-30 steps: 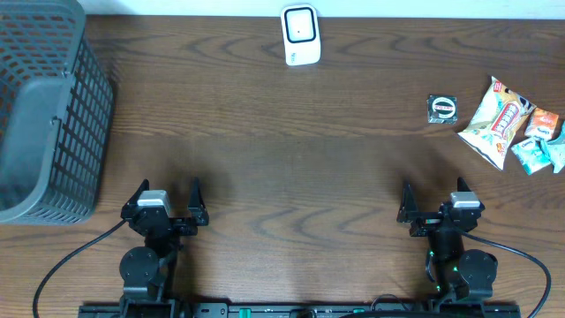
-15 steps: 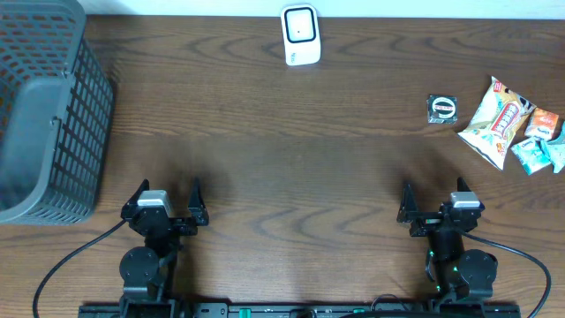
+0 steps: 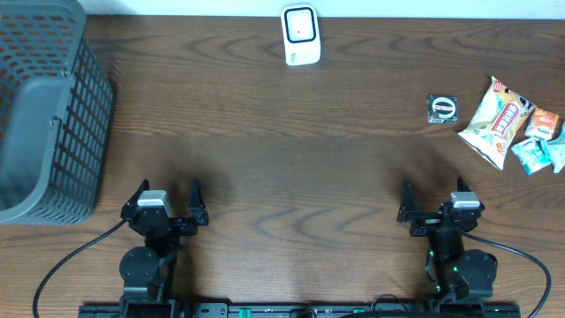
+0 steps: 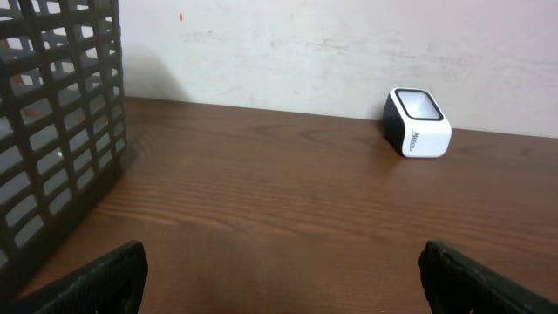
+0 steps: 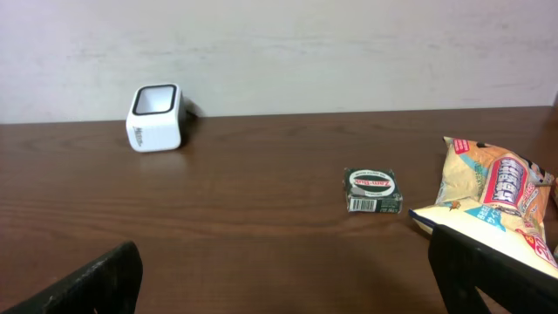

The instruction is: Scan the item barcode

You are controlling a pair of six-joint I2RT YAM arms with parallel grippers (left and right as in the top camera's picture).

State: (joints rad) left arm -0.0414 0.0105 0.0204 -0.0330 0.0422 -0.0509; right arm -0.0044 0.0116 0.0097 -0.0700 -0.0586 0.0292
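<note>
L gripper (image 3: 169, 190) jaws wide apart, empty, R gripper (image 3: 433, 193) likewise, scanner (image 3: 300, 35) at far edge, green pack (image 3: 442, 108) beside snack bag (image 3: 497, 119) at right, basket (image 3: 88, 132) at left

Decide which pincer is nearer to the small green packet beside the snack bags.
Right. The right pincer sits almost directly below the small green packet in the overhead view; the left pincer is far across the table.
</note>
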